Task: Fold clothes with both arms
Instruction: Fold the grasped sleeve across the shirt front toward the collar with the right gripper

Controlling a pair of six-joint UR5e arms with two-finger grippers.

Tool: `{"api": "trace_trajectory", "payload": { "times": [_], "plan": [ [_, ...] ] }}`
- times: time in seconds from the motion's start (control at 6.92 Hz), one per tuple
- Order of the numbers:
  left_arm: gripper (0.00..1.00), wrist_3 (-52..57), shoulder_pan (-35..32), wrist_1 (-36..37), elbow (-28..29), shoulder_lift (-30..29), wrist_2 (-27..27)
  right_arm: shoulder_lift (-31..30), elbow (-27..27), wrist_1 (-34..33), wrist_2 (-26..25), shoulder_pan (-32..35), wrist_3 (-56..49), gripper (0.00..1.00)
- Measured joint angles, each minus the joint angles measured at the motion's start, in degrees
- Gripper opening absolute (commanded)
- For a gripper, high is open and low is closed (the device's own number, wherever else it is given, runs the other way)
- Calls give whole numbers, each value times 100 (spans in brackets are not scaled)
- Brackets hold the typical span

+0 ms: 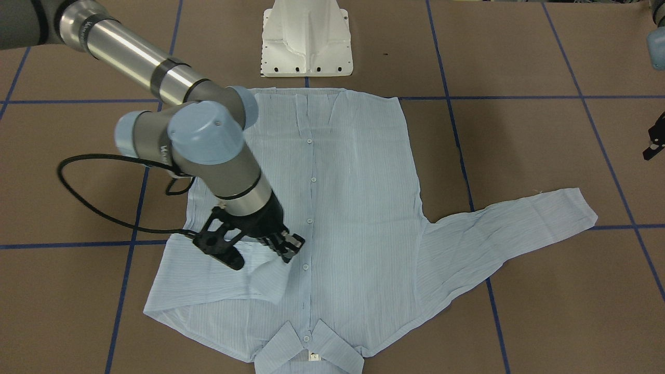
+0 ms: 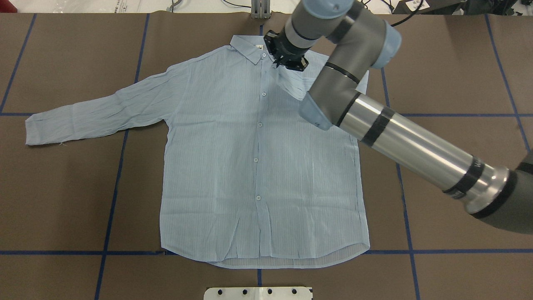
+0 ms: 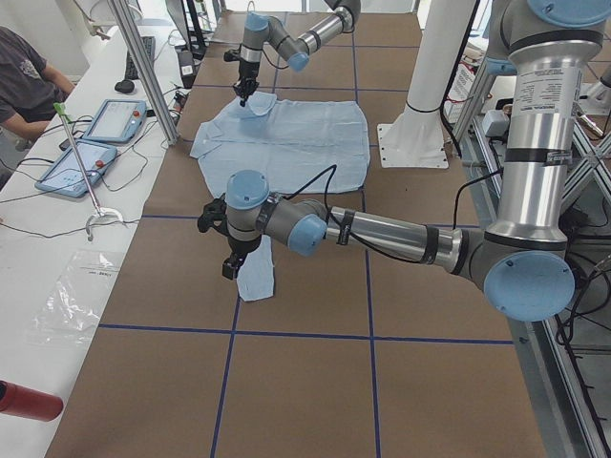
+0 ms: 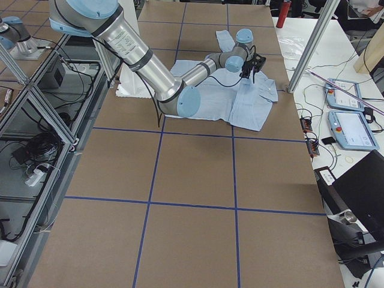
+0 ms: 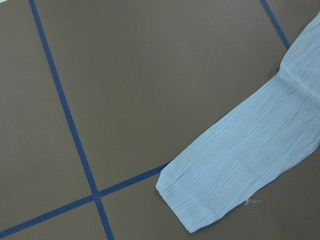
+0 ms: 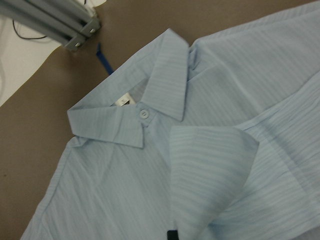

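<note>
While the left gripper (image 3: 230, 269) is hovering, opening indiscernible, the black right gripper (image 1: 289, 250) is pinching the cuff (image 6: 210, 170) of the thin light-blue striped shirt (image 2: 216, 166) inward for folding.

Bare table (image 2: 62, 200) around shirt (image 2: 233, 166)

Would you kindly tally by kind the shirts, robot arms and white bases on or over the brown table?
Shirt: 1
Arms: 2 (left arm, right arm)
Base: 1
Total: 4
</note>
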Motion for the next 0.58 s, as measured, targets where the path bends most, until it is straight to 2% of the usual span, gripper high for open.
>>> {"api": "trace_trajectory", "payload": {
  "times": [0.14,0.43,0.58],
  "plan": [
    [100,-2,39,-29,1,0,0,405,-399,153,-327,-253,61,0],
    [100,-3,106,-52,-7,0,0,754,-795,354,-742,-545,97,100],
    [100,-4,117,-55,-5,0,0,806,-873,406,-972,-670,100,100]
  ]
}}
